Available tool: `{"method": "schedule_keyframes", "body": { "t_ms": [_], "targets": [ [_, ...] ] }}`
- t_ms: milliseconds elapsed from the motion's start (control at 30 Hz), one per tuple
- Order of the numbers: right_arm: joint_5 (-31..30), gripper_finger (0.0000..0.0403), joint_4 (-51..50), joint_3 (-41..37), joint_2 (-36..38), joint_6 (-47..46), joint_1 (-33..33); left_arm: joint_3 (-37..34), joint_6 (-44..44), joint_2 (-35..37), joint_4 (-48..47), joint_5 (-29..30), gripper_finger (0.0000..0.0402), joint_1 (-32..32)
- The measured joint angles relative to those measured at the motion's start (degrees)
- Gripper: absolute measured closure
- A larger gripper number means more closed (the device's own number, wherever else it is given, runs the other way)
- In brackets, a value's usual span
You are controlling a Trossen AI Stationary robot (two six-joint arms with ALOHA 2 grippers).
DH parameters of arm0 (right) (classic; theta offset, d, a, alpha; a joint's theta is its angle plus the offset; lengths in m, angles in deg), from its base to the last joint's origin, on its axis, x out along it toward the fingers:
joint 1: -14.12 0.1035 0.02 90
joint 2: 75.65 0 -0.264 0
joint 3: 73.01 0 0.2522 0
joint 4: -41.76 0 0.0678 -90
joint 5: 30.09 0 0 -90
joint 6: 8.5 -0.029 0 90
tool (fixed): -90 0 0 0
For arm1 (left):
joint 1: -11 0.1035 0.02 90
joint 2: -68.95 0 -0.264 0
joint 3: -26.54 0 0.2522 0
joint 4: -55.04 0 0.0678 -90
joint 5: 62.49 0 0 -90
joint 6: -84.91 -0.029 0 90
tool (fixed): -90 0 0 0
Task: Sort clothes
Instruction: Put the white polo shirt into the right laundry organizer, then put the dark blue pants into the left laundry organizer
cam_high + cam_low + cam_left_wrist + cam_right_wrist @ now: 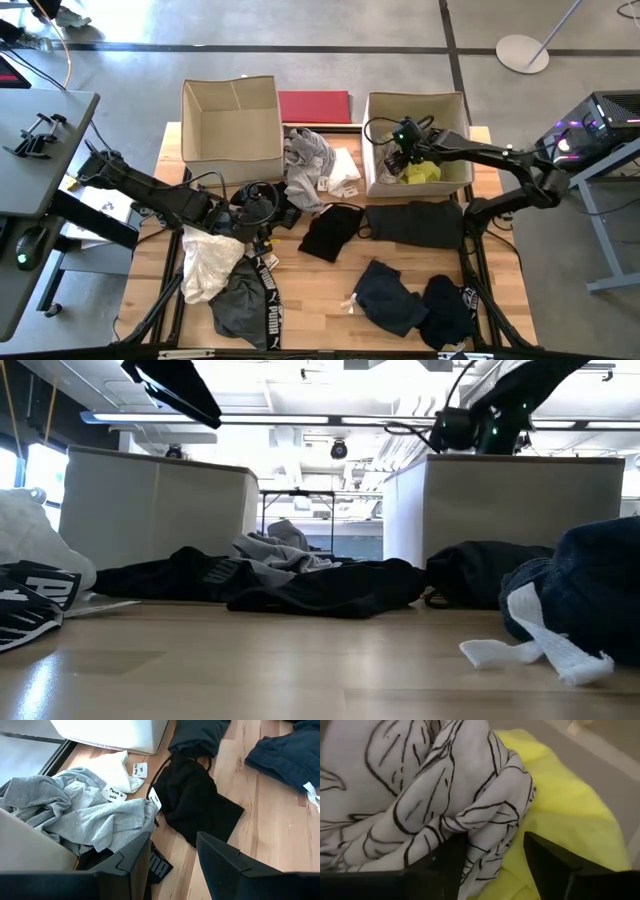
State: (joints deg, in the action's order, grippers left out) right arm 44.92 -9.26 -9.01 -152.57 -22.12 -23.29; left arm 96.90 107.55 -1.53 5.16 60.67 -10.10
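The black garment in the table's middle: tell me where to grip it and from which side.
Grip the black garment from straight above, at the raised fold near its centre. It lies flat and crumpled on the table, so no edge offers a side hold. The left pincer, open and facing it, looks nearest.

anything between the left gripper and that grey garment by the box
Nothing visible does. The left gripper is open and empty, well short of the grey garment, which lies uncovered against the left box. A black garment lies beside it, off the direct line.
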Motion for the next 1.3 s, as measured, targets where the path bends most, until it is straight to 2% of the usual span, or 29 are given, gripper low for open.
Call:
{"method": "schedule_keyframes", "body": {
  "t_ms": [133,233,333,433,533,633,767,867,1000,1167,1300],
  "targets": [
    [-3.1,0.0213,-3.4,4.5,4.5,0.2,1.6,0.0,1.2,0.0,0.0,0.0,0.0250,0.0],
    [-10.0,0.0213,-6.6,8.2,9.8,-1.8,5.0,0.0,1.4,0.0,0.0,0.0,0.0250,-0.5],
    [-16.7,0.0213,-7.4,10.0,16.1,-4.2,11.6,0.0,1.6,0.0,0.1,0.4,0.0250,-1.4],
    [-21.1,0.0213,-7.1,10.0,21.3,-5.5,21.6,0.0,2.4,0.0,0.1,2.0,0.0250,-2.5],
    [-23.6,0.0213,-6.0,10.0,23.4,-6.2,33.9,0.0,2.3,0.0,0.4,3.6,0.0250,-3.5],
    [-24.5,0.0213,-1.3,10.0,22.5,-6.7,47.3,0.0,1.9,0.0,1.2,5.1,0.0250,-3.9],
    [-26.8,0.0213,5.3,9.9,17.0,-1.5,63.1,0.0,-0.3,0.0,3.8,5.3,0.0250,-4.0],
    [-26.5,0.0213,5.7,9.9,11.8,-0.9,71.2,0.0,-1.9,0.0,4.9,5.3,0.0250,-4.1],
    [-24.2,0.0213,5.0,9.9,4.8,-10.0,78.0,0.0,-2.3,0.0,5.4,5.3,0.0250,-4.1],
    [-11.2,0.0213,6.9,9.9,-3.6,-26.1,81.9,0.0,-3.8,0.0,6.7,5.2,0.0250,-4.1],
    [-1.7,0.0207,9.8,9.9,-10.2,-36.9,82.5,0.0,-5.4,0.0,8.7,5.2,0.0250,-4.1]
  ]
}}
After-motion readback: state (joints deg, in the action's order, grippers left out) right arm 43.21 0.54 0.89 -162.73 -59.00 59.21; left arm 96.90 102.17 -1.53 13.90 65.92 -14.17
